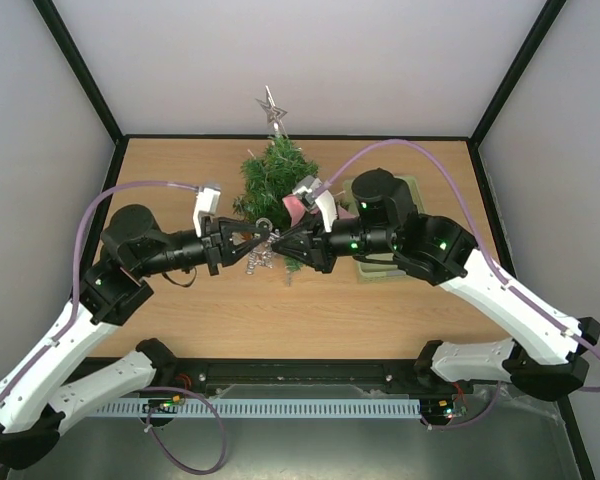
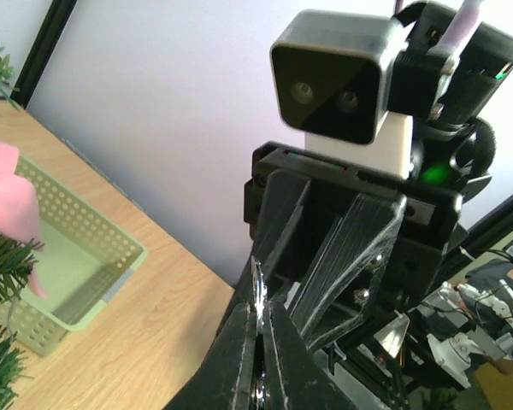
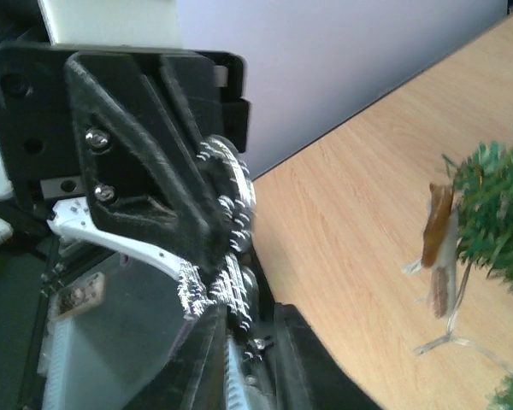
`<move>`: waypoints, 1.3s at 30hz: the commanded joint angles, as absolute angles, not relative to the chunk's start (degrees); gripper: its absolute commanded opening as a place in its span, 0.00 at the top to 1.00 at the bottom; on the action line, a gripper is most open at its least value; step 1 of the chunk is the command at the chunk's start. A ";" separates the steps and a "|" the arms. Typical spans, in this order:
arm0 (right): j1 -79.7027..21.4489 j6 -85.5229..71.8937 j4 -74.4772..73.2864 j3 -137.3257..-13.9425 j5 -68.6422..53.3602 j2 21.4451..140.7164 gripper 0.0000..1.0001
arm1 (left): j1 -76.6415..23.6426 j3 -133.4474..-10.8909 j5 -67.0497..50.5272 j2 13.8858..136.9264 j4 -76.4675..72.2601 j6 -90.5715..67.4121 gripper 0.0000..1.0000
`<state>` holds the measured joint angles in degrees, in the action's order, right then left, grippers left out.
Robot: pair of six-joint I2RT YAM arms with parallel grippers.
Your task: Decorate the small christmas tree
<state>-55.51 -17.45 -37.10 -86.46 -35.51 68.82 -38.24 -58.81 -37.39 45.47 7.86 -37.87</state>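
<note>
Top view, tree: the small christmas tree stands upright, far middle of the table
Top view, arms: left gripper and right gripper meet before it at a silver bead ornament
Left wrist, fingers: together, pinching a thin silver edge
Right wrist, fingers: beads between them; whether clamped cannot be told
Handling: tree likely light, bristly, easily tipped; hook onto an outer branch tip

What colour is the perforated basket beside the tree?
Pale green; the basket shows best in the left wrist view.

Both arms tip-to-tip, jaws closed.
</note>
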 commanded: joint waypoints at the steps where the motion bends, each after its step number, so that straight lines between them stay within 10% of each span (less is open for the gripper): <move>1: -55.68 -21.05 -29.99 -80.45 -33.14 65.06 0.79 | -37.24 -57.09 -36.77 43.35 0.46 -42.46 0.98; 10: -55.67 -53.95 32.33 -50.67 -34.73 55.52 0.67 | -36.74 -45.72 -26.10 39.27 -24.82 -59.33 0.98; 29: -56.30 -58.70 36.98 -51.06 -32.16 61.35 0.70 | -36.74 -41.19 -19.95 39.36 -33.53 -63.19 0.97; 39: -58.70 -57.46 37.13 -51.00 -30.23 62.93 0.98 | -36.74 -40.18 -19.12 39.32 -34.29 -63.42 0.98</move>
<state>-58.17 -58.30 33.82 -50.61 -32.12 63.86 -37.04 -40.75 -20.10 39.79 -31.00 -63.48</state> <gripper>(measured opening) 0.035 0.027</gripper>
